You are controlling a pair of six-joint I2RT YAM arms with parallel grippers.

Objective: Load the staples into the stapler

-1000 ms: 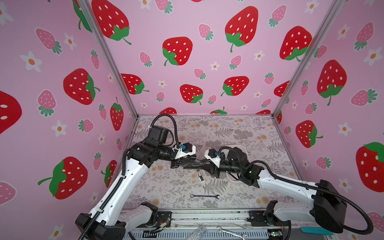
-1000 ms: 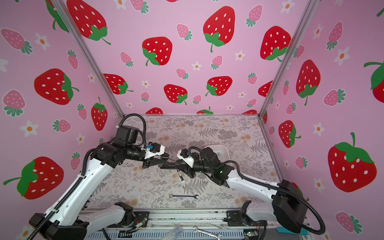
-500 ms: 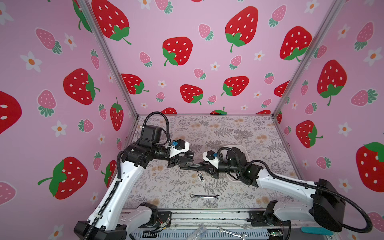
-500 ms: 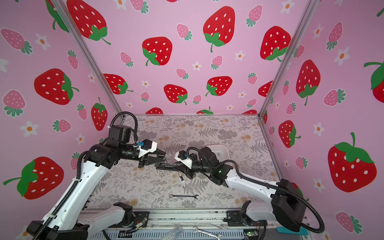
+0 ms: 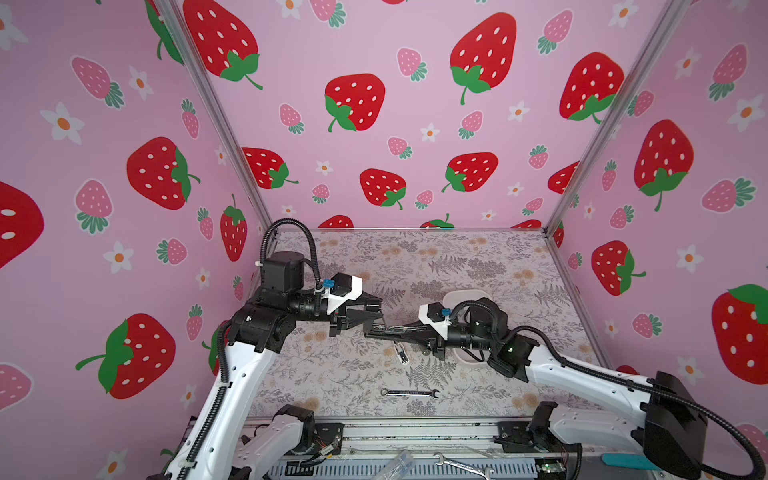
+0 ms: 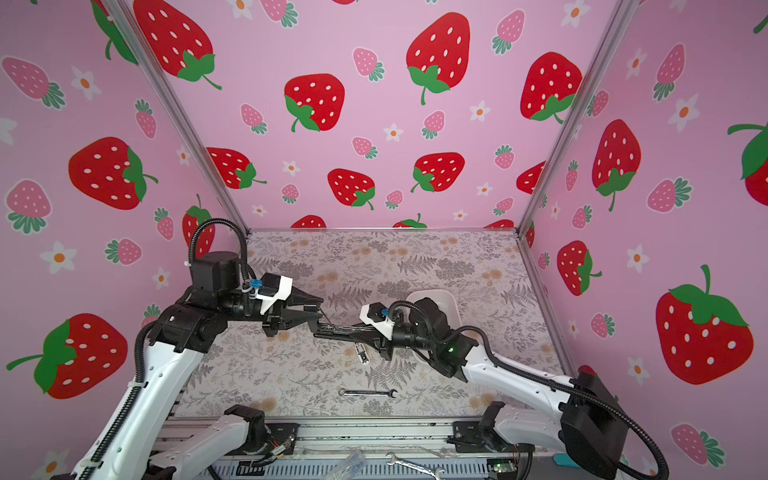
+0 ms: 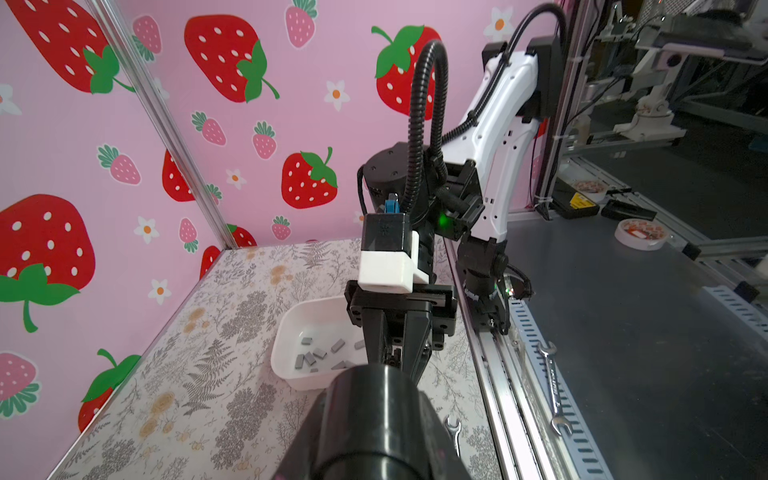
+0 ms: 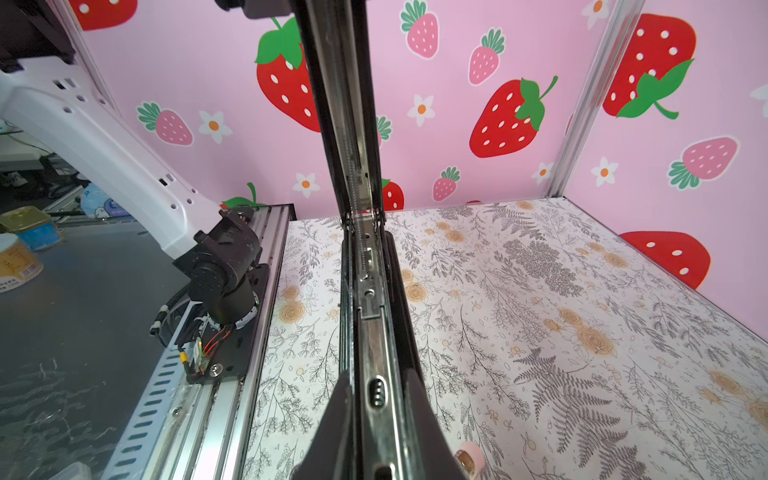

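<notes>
right tool (image 8: 377, 382) is clamped narrow on the stapler (image 8: 370, 299), one finger on each side of its black base, holding it off the worktop (image 5: 478, 257) near the middle. the stapler is hinged open: i can see the metal rail with its spring and pusher exposed, and the lid (image 8: 336, 104) angled up away from the base. left tool (image 5: 380, 309) is pinched nearly closed on the free end of that lid, so the two tools sit tip to tip. the staples (image 7: 319, 353) are loose grey strips lying in the white tray (image 7: 286, 332). the tray sits on the right side of the worktop under the right arm's wrist, apart from the stapler. a silver wrench (image 5: 409, 392) lies flat on the worktop toward the front edge, and a second wrench (image 7: 552, 386) lies on the slotted rail outside it. a small pale object (image 5: 401, 354) lies on the worktop just below the stapler, and i can't tell what it is. writing: the stamped marks on the second wrench and the labels on the tins (image 8: 18, 253) beside the rig are too blurred for me to read.
</notes>
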